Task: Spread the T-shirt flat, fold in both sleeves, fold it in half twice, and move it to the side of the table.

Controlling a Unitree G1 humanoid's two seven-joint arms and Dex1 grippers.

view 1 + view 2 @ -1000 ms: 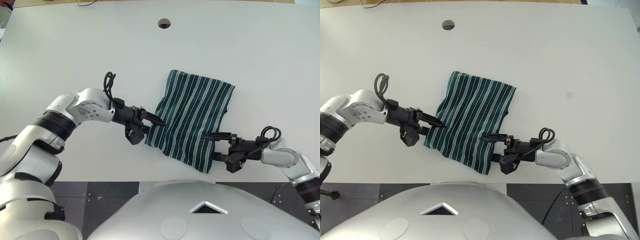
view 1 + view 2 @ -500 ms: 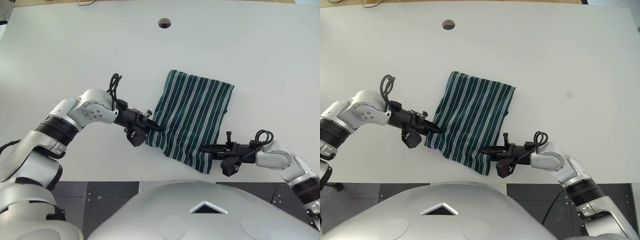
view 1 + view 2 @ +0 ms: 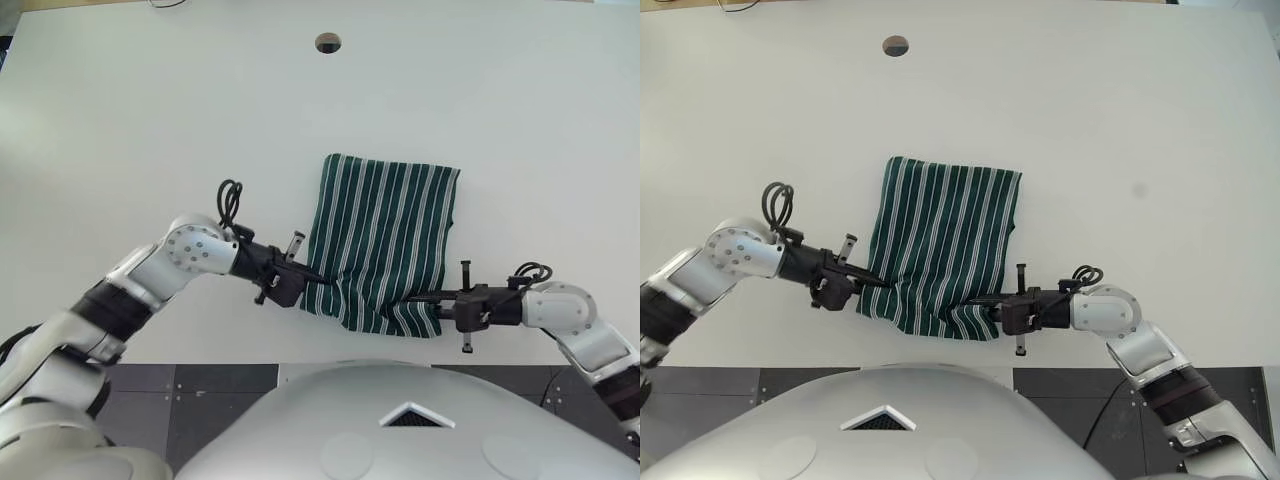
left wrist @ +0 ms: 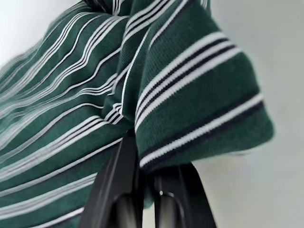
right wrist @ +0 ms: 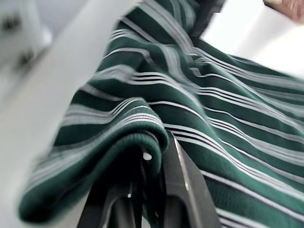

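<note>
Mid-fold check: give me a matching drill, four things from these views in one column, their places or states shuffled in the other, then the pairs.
1. left pincer
2. right pincer
3. T-shirt
4. round hole

A. far part of the table, beyond the T-shirt
B. clamped on the T-shirt's near right corner
C. lying folded mid-table, green with white stripes
D. clamped on the T-shirt's near left corner

Pairs: 1-D, 2-B, 3-C, 4-A

The left gripper (image 3: 316,280) and right gripper (image 3: 412,297) have turned the T-shirt (image 3: 385,230) square, holding its near corners.
</note>
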